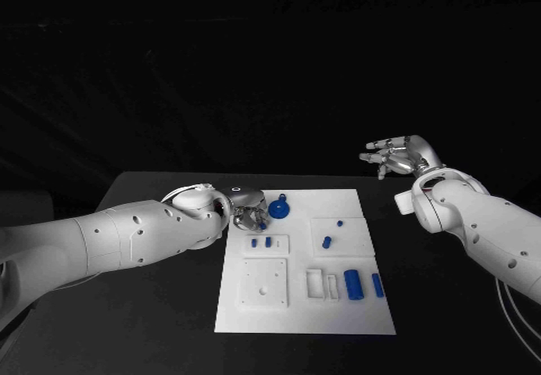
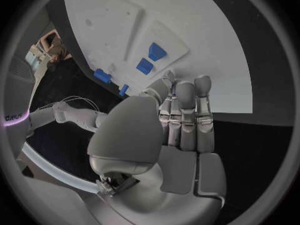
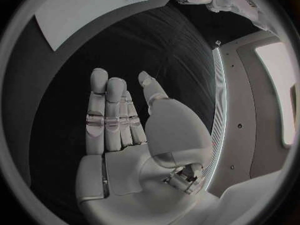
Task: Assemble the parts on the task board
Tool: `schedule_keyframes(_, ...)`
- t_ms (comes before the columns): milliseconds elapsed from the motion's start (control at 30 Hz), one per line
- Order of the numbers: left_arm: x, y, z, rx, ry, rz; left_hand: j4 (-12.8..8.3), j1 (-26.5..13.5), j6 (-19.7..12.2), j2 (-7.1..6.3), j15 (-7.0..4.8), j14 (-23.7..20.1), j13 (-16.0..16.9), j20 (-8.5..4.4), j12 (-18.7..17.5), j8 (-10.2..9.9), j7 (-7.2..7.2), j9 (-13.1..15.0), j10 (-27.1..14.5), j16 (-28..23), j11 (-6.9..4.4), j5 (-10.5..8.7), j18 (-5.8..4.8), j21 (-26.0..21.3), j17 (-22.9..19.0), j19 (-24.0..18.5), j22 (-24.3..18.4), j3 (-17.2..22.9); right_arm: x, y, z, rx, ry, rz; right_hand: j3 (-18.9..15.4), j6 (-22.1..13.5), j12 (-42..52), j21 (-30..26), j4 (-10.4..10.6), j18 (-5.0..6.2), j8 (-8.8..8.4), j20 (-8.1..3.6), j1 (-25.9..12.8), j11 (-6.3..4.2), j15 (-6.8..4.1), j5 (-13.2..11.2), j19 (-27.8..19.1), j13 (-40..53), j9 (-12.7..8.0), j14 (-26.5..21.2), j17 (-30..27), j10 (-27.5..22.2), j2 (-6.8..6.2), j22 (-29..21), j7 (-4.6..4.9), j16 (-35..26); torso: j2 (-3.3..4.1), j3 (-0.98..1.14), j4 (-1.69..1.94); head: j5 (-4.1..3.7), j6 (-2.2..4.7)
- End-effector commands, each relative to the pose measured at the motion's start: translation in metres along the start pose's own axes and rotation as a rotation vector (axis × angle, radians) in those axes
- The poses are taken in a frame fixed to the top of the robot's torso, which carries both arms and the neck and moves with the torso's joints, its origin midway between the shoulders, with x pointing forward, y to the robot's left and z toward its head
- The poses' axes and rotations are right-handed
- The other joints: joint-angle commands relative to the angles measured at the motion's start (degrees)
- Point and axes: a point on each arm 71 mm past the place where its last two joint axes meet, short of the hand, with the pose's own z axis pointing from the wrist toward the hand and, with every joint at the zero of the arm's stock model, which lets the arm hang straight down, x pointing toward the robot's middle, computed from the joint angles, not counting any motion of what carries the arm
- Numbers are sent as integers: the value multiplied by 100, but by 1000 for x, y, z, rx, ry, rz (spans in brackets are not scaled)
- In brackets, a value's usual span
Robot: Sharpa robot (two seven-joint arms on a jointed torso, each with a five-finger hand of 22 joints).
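Head view: left hand (image 1: pixel 250 209) beside round blue part (image 1: pixel 280 208) on task board (image 1: pixel 304 316).

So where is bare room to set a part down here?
Free: the black table between the task board and the right arm, and the board's near strip. Crowded: the board's far left corner, where the left hand sits by the round blue part.

White, rounded arm (image 1: pixel 124 234) shells with small dark screw holes; silver segmented hand (image 2: pixel 178 120), thin white cables.
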Motion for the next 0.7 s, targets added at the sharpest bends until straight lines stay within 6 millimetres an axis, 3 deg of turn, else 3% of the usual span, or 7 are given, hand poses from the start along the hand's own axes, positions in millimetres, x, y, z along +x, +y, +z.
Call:
schedule_keyframes(33, 3, -2, 1, 1, 23, -5, -14, 15, 31, 18, 10, 35, 4, -15, 26, 35, -12, 5, 4, -5, 0, -3, 95, 38, 5, -23, 107, 12, 2, 0, 0, -5, 15, -1, 19, 35, -27, -39, 1, 75, 8, 3, -53, -2, 2, 23, 43, -7, 8, -32, -6, 40, 1, 7, 12, 34, 2, 5, 1, 4, -7)
schedule_keyframes(700, 5, -6, 6, 6, 47, -22, -8, -4, 38, 41, 12, 23, 3, -14, 26, 36, -14, 7, -5, -20, 0, -4, 90, 28, -1, -33, 103, 2, 3, -1, 0, 0, 20, 0, 15, 33, -25, -110, 5, 75, 9, 3, -67, -2, 3, 17, 73, -15, 8, -31, -14, 37, 12, 49, 13, 38, -2, -1, -4, 24, -15)
